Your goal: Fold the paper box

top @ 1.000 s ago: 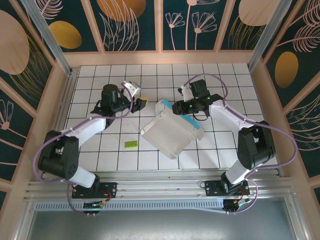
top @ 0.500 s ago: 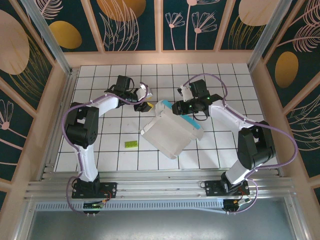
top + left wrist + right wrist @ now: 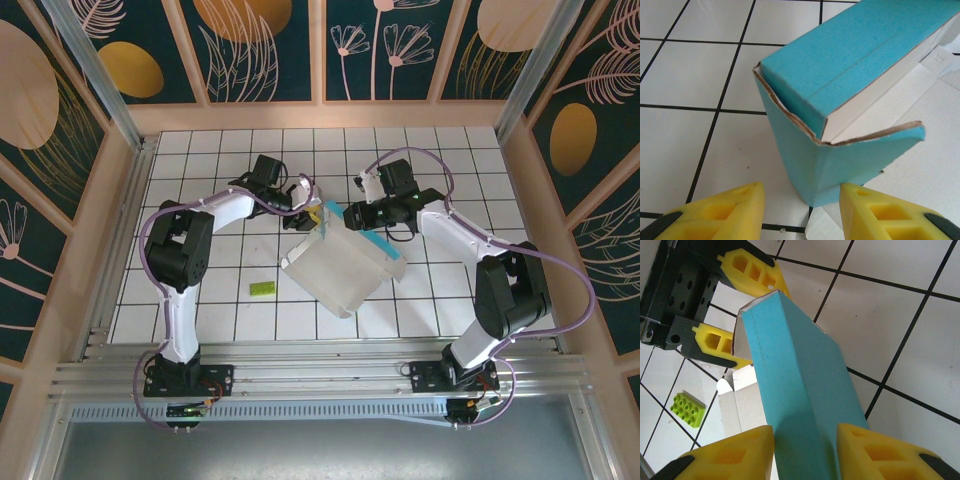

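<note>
Paper box [image 3: 340, 265], whitish inner face up and one light-blue wall raised along its far edge, lies at the middle of the white tiled surface [image 3: 200, 160], flanked by two sets of yellow-tipped jaws. At the box's 12 o'clock side, the right gripper [image 3: 352, 215] has its jaws clamped on the raised blue wall. Seen from the right wrist, the blue card fills the whole gap between the two yellow fingers [image 3: 730, 452]. At the box's 11 o'clock corner, the left gripper [image 3: 313, 212] holds its jaws apart, astride the end of that same wall. From the left wrist, the blue corner stands between the fingertips with a strip of bare tile showing beside the left one. A short blue flap with a brownish cut edge curls off toward 3 o'clock.

The two grippers face each other closely across the wall, each at the end of a white arm [image 3: 455, 235] reaching in from the near edge and trailed by a purple cable [image 3: 575, 300]. A green studded brick [image 3: 262, 288] lies alone on the tiles at the box's 8 o'clock, well apart from it. Dark patterned panels [image 3: 270, 50] with peach leaf shapes ring the surface.
</note>
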You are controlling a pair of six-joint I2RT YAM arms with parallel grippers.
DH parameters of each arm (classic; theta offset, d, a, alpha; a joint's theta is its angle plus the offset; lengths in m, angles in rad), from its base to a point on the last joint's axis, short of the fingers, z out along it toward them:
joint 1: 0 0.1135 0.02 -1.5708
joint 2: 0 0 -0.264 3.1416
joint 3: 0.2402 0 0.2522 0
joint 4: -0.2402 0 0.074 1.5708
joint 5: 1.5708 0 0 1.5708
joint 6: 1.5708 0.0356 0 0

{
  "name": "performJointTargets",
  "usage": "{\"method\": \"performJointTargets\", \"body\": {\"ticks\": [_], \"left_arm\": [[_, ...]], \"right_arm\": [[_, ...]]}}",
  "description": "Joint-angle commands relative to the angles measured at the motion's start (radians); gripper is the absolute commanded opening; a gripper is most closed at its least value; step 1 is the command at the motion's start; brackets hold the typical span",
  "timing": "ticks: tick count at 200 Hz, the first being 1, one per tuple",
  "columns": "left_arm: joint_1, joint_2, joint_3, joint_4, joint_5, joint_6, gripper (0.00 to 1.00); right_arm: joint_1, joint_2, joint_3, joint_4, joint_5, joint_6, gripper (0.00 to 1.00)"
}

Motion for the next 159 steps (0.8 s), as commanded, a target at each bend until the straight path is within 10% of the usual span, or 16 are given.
{"method": "performJointTargets", "body": {"ticks": [1,73,159], "left_arm": [[-0.005,-0.003,0.005,0.049,0.048,-0.020,0.45],[-0.054,0.002,-0.011,0.145,0.010,-0.192,0.55],[-0.078,0.031,0.012,0.160,-0.123,-0.314,0.32]], "right_arm": [[0.011,-0.003,0.001,-0.011,0.018,-0.009,0.39],[0.019,-0.005,-0.010,0.000,0.016,-0.006,0.38],[0.019,-0.010,-0.024,0.017,0.012,0.000,0.38]]}}
